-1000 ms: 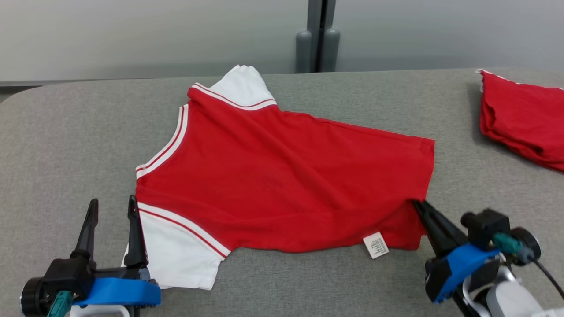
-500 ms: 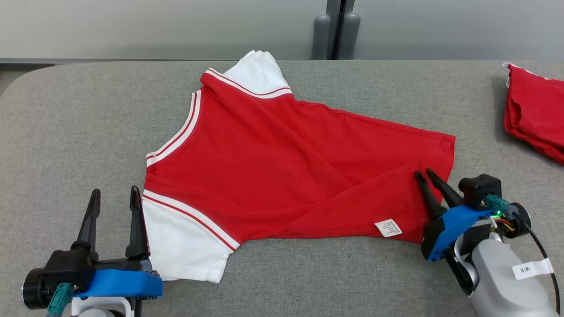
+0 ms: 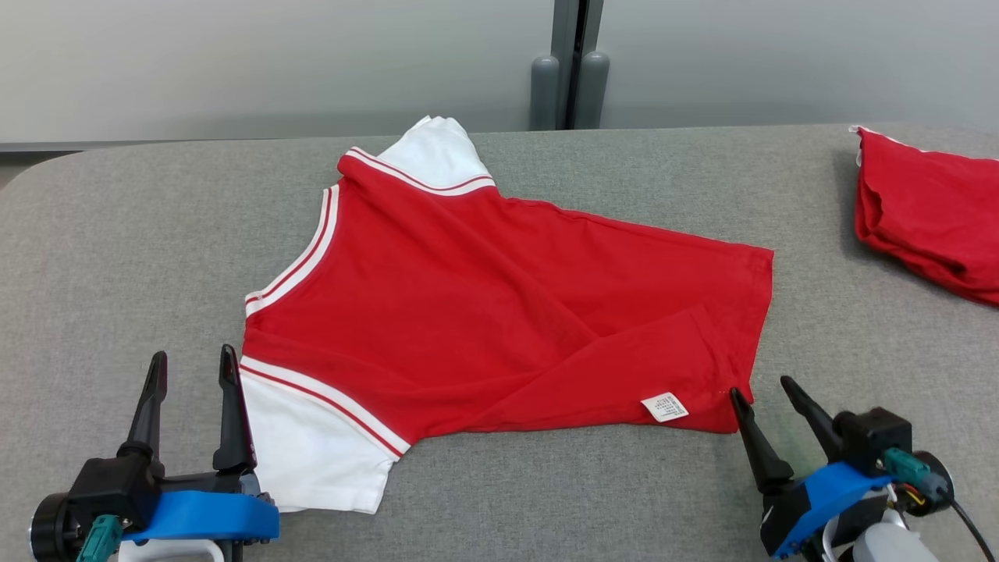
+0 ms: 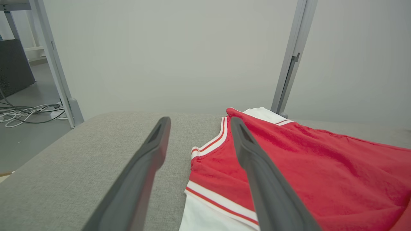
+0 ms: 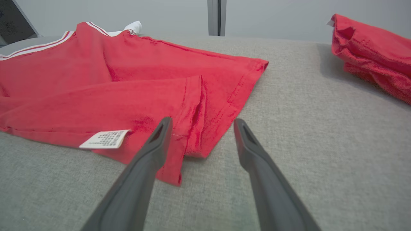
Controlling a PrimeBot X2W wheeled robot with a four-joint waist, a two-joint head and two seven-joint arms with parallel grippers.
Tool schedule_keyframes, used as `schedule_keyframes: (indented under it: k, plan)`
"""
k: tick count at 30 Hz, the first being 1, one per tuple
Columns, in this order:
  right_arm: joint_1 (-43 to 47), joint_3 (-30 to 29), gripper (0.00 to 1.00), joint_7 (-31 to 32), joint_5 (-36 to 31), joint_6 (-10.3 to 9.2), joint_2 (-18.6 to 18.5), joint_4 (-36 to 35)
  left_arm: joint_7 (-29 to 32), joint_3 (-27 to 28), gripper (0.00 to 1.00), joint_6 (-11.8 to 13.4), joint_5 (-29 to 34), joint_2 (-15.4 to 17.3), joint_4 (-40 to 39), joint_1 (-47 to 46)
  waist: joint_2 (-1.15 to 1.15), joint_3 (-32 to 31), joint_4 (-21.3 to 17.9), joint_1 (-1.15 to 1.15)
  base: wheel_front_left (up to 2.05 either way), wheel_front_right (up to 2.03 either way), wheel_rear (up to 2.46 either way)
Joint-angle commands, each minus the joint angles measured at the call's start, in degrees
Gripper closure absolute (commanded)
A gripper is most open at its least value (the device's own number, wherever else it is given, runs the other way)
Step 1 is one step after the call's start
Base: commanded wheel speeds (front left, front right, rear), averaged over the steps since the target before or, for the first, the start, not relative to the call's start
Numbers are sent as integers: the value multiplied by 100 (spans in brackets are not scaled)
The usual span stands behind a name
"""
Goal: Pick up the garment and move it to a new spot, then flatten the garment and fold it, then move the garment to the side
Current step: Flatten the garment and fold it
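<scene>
The red garment (image 3: 499, 312) is lying across the middle of the grey surface (image 3: 117, 234), collar pointing left and hem pointing right, with one white sleeve (image 3: 312, 445) spreading towards the near edge and the other poking out at the far side. Its near-right part is lying doubled over the body, so the inside label (image 3: 664, 407) is showing face up. This looks like the start of a fold, or a flap needing smoothing.

The right pincer (image 3: 759, 386) is standing released and grasping nothing, hovering just beside the near-right hem corner. Whether its inner finger is brushing the cloth I cannot tell. The left pincer (image 3: 193, 353) is likewise gaping wide and empty, waiting at the near left with one finger just beside the near sleeve's striped seam. That puts it well for pinning or lifting that end.

Another red cloth (image 3: 929, 203) is sitting bunched at the far right, well apart. The spread garment is probably being kept central so both arms are reaching it evenly.
</scene>
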Motion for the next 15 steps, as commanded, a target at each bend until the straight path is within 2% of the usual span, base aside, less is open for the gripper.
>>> schedule_keyframes:
  k: [1,8,15]
  plan:
    - [151,6,0,-22,11,1,-60,-166,-14,-1,0,-8,32,-1,-18,50,0,2,-23,1,0,0,0]
    - [407,105,0,158,-21,1,-26,-685,-14,-34,0,-8,59,9,-33,46,0,18,-31,1,0,0,0]
    - [249,158,0,357,-105,1,-25,-751,-14,-77,0,-8,35,13,-31,1,0,80,54,1,0,0,0]
